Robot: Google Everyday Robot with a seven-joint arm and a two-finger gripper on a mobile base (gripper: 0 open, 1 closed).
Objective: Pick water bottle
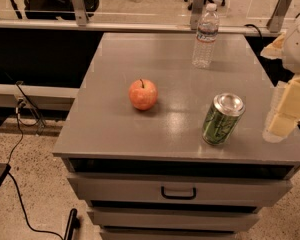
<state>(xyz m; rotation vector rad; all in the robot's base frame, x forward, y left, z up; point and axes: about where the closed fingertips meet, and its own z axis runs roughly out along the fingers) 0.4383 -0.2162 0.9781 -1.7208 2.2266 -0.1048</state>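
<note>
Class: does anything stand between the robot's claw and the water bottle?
Nothing visible does. The claw hangs at the right edge of the table; the water bottle stands at the far side, bare surface between. The green can sits left of the claw, off that line.

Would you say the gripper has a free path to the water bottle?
Probably yes: the gripper hangs at the right of the table, the water bottle stands alone at the back, and the can sits nearer the front.
</note>
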